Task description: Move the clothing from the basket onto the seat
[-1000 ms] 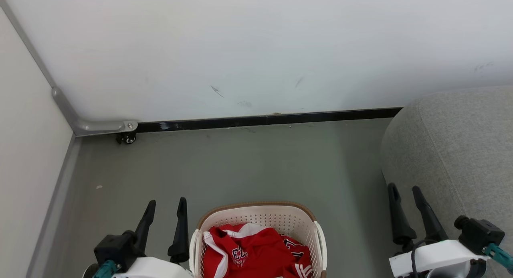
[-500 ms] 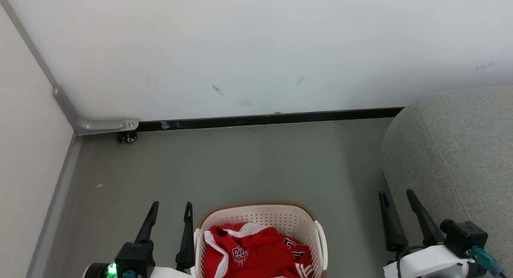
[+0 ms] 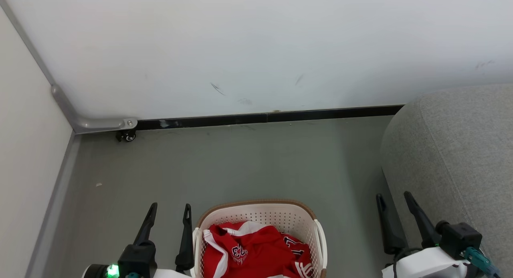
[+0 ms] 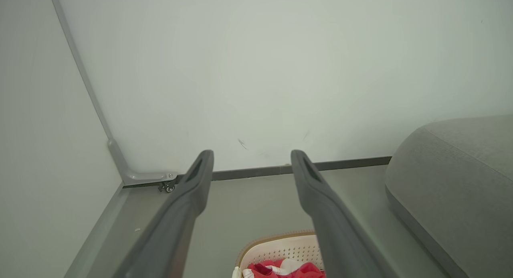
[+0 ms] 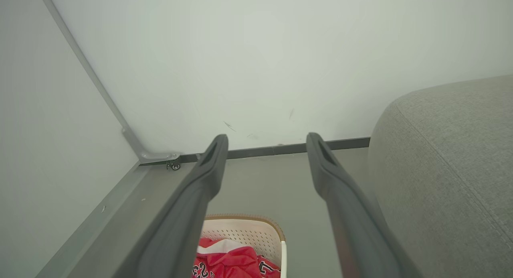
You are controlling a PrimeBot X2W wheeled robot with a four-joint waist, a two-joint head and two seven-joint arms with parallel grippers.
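The cream perforated basket (image 3: 280, 214) with a brown rim stands on the floor at the bottom middle of the head view. Red clothing (image 3: 252, 250) with white trim and block numbers lies crumpled inside it. The grey fabric seat (image 3: 461, 149) fills the right side. My left gripper (image 3: 170, 209) is open just left of the basket. To the basket's right, against the seat's side, my right gripper (image 3: 393, 197) is open too. Both hold nothing. The wrist views show the basket (image 4: 280, 248) (image 5: 248, 228), clothing (image 4: 280, 270) (image 5: 228, 262) and seat (image 4: 453, 177) (image 5: 449, 169) past spread fingers.
A white wall with a black baseboard (image 3: 260, 118) closes the far side. A pale panel (image 3: 28, 149) runs down the left, with a grey bracket and small caster wheel (image 3: 127, 136) at its corner. Grey floor (image 3: 240, 165) lies between the basket and the wall.
Both grippers have drawn back toward the bottom of the head view and turned slightly; the left one's green light now shows. The basket and clothing have not moved.
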